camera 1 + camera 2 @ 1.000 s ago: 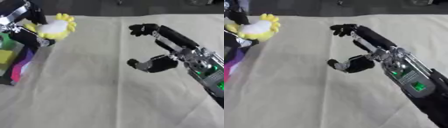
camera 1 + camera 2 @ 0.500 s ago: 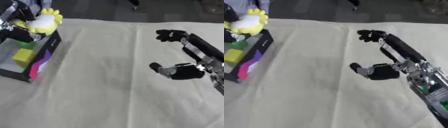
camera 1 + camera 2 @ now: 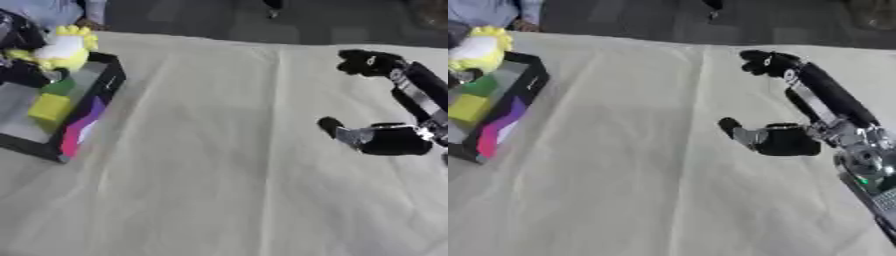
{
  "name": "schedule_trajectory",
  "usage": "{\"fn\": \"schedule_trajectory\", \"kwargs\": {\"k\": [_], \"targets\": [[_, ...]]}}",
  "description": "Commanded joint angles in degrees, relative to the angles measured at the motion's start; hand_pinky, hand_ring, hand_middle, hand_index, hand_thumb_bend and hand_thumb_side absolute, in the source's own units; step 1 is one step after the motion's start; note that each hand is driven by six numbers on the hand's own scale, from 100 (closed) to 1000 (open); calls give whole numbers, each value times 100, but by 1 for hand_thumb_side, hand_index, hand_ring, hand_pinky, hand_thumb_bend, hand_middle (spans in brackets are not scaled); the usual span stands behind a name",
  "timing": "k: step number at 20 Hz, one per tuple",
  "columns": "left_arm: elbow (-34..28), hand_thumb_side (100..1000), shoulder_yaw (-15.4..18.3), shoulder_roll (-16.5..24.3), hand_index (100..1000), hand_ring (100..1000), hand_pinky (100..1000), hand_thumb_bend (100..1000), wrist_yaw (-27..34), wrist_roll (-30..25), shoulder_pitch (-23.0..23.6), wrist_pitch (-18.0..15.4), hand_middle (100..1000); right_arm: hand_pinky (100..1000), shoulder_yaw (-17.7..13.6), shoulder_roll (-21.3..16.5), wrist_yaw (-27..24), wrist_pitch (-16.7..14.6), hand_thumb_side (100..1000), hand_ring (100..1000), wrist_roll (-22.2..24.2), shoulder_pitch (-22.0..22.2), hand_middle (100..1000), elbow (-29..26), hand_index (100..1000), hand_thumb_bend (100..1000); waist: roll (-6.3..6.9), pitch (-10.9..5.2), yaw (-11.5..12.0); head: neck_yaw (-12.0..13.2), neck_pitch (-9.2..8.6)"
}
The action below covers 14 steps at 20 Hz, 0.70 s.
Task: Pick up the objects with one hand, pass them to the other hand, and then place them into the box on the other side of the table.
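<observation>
- At the far left the left hand (image 3: 19,75) is a dark shape mostly cut off by the edge; it looks wrapped round the toy (image 3: 66,47), but I cannot tell how its fingers sit.
- The toy, yellow and white and soft-looking, is held above the far end of the box (image 3: 101,95), not yet down inside.
- The box is black-walled with a pink and purple side, and sits at the table's left edge. A yellow block (image 3: 50,106) and a green piece (image 3: 59,86) already lie in it.
- The risk here, I judge: the toy hangs near the far rim, so a release now could catch the wall and tip it out onto the cloth (image 3: 219,165), or land it on the blocks and let it roll.
- The hand itself could also nudge the box, since it is close against it.
- Well to the right, the right hand (image 3: 785,140) hovers over bare cloth, thumb and fingers spread wide, holding nothing.
</observation>
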Motion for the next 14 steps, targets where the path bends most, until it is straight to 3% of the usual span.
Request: {"fn": "schedule_trajectory", "kwargs": {"k": [1,5,8,9,10,11,13,14], "targets": [[278,100,167,98,549,575,711,526,-74,101,-109,-111,517,867,-77,-129,-12,5,340,834,-60,-64,780,-115,924,421,-34,-11,2,38,-76],[543,100,211,32,606,612,733,560,-105,205,-139,-143,558,866,-85,-130,-33,10,341,832,-72,-58,780,-115,923,414,-27,-19,-6,238,-112],[612,100,181,23,716,711,779,656,-217,74,-130,-249,662,866,-86,-124,-52,9,341,832,-80,-51,779,-115,923,413,-29,-20,-8,280,-118],[626,114,178,26,764,760,796,729,-306,12,-124,-289,716,866,-87,-121,-58,9,341,831,-84,-49,779,-115,923,413,-31,-20,-7,275,-115],[643,339,179,29,824,807,832,812,-423,-47,-117,-319,765,866,-89,-120,-63,8,341,831,-88,-46,779,-115,924,412,-33,-20,-5,264,-111],[670,461,183,27,841,828,855,858,-553,-122,-112,-338,782,865,-91,-119,-66,9,341,831,-93,-41,779,-115,923,411,-35,-22,-4,249,-104],[727,630,213,15,882,862,895,935,-748,-268,-115,-340,812,865,-97,-116,-73,12,342,829,-102,-26,778,-115,923,410,-36,-30,-7,212,-100],[750,636,230,14,884,863,896,955,-828,-324,-116,-318,813,865,-102,-114,-75,15,342,828,-107,-13,778,-115,923,410,-37,-37,-11,175,-104]]}}
